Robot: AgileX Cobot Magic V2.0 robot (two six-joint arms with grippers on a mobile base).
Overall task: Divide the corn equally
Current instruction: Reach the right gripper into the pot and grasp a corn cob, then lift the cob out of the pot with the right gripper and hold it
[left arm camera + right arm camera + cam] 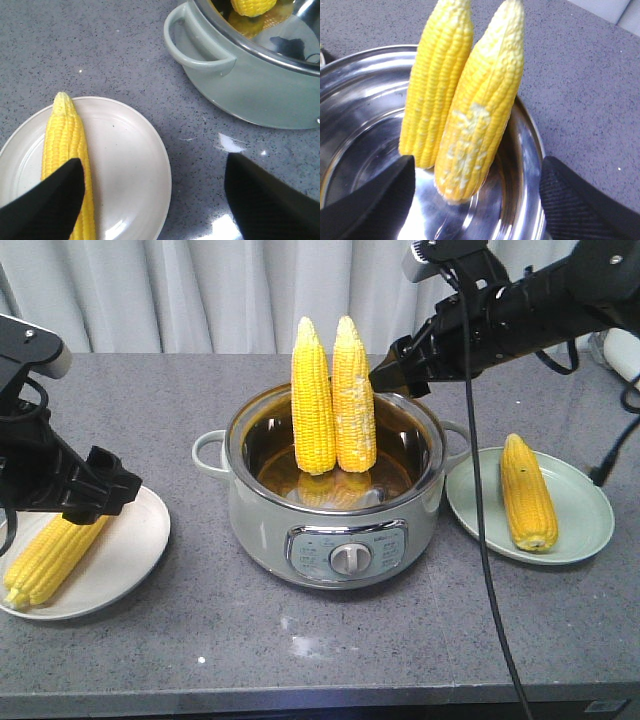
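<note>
Two corn cobs stand upright side by side in a pale green electric pot (260, 515): a plain yellow one (312, 400) and one with a pale kernel patch (353, 400). My right gripper (388, 370) hovers open at the pot's back right rim, close behind the patched cob (485, 110), with the plain cob (437, 75) to its left. A third cob (45, 555) lies on the white plate (125, 560) at left, and my left gripper (120, 485) hangs open just above it, holding nothing. A fourth cob (528, 490) lies on the green plate (590, 515) at right.
The pot has a steel inner bowl (525, 165), side handles (192, 47) and a front control dial (350, 558). Grey speckled counter (200, 640) runs to a front edge; curtains hang behind. A black cable (480, 500) drapes from the right arm past the green plate.
</note>
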